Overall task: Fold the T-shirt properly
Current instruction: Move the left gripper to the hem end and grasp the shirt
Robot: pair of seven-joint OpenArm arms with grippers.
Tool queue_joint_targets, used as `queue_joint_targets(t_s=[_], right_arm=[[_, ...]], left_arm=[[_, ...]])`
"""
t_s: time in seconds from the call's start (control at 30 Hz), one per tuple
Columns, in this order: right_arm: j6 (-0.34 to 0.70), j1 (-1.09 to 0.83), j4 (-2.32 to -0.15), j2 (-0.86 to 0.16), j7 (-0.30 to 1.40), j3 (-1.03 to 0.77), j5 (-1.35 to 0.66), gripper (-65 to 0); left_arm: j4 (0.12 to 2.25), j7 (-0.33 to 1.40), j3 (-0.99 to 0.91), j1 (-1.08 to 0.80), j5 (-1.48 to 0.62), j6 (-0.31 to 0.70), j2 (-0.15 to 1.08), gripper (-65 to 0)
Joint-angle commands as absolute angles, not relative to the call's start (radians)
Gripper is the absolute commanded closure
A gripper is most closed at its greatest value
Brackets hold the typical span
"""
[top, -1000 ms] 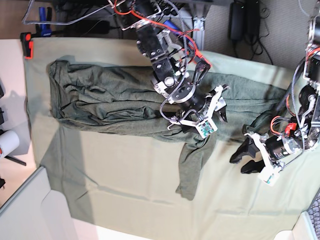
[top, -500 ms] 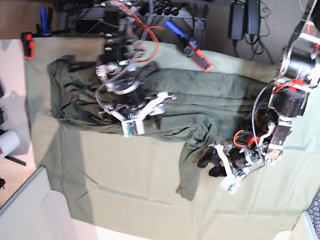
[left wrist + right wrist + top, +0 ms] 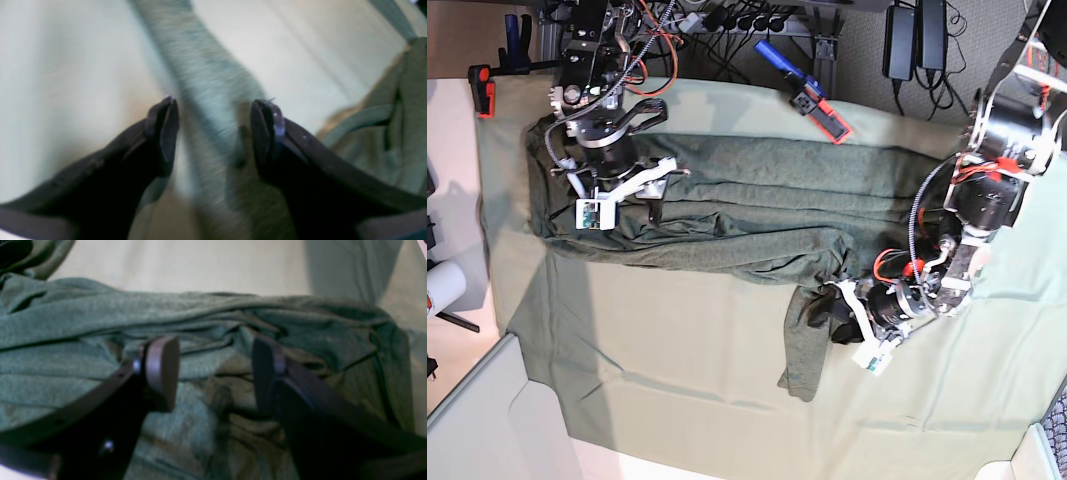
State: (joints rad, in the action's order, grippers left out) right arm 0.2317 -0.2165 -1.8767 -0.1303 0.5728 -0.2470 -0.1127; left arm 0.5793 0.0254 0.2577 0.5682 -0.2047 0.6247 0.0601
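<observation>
The T-shirt lies stretched and wrinkled across the table cloth, with one long sleeve hanging toward the front edge. My left gripper hovers open at the top of that sleeve. In the left wrist view the sleeve runs between the spread fingers of the left gripper, blurred by motion. My right gripper stands open over the shirt's left part. In the right wrist view the right gripper is just above bunched folds of the T-shirt, holding nothing.
A red clamp grips the cloth's back left corner. A blue and red tool lies at the back edge. A white roll stands off the left side. Cables and power bricks sit behind the table.
My right arm has swung left along the shirt to its left part. My left arm has moved left to the hanging sleeve. Both grippers have stayed open.
</observation>
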Motion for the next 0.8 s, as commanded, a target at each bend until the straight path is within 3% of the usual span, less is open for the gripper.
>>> queue_joint_targets(t_s=[0.0, 0.3, 0.47, 0.63, 0.7, 0.77], right_arm=[[0.232, -0.212, -1.895, -0.136, 0.551, -0.251, -0.121, -34.7], [0.232, -0.214, -1.895, -0.136, 0.551, -0.251, -0.121, -34.7], [0.232, -0.214, -1.895, -0.136, 0.551, -0.251, -0.125, -34.7], [0.232, -0.214, -1.895, -0.136, 0.551, -0.251, -0.124, -34.7], [0.232, -0.214, -1.895, -0.136, 0.551, -0.251, -0.124, -34.7], [0.232, -0.214, -1.895, -0.136, 0.551, -0.251, -0.124, -34.7]], left_arm=[[0.591, 0.004, 0.256, 0.601, -0.218, 0.624, 0.044, -37.6], [0.591, 0.004, 0.256, 0.609, -0.204, 0.582, 0.028, -36.1], [0.591, 0.004, 0.256, 0.609, -0.149, 0.579, 0.022, -11.8], [0.591, 0.022, 0.256, 0.609, -0.129, 0.580, -0.003, -8.4], [0.592, 0.022, 0.256, 0.609, -0.129, 0.580, -0.006, -1.3], [0.596, 0.022, 0.256, 0.612, -0.128, 0.580, -0.002, 0.0]])
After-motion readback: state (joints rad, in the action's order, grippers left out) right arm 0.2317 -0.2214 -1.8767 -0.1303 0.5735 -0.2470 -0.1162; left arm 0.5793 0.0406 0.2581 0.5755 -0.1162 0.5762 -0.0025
